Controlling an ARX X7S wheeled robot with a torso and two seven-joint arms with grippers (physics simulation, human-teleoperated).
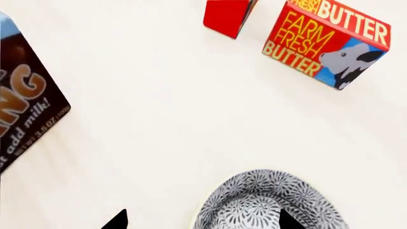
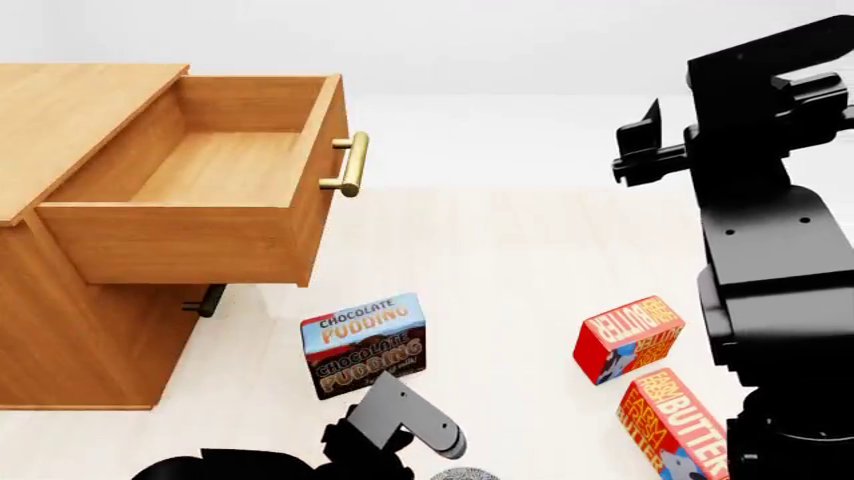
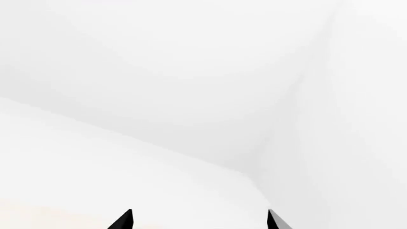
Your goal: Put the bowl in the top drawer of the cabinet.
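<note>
The left gripper [image 1: 200,220] hangs spread wide over the speckled bowl [image 1: 270,202], one fingertip inside its rim, the other outside. The bowl sits on the floor near the pudding box [image 2: 364,344], with the top drawer [image 2: 214,185] pulled out.

Butter box [image 1: 327,43] reads "FARM FRESH BUTTER"; pudding box [image 2: 364,345] "CHOCOLATE PUDDING".

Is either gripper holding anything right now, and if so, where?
Nothing held. The open left gripper straddles the bowl rim; the right gripper is open on empty air.
</note>
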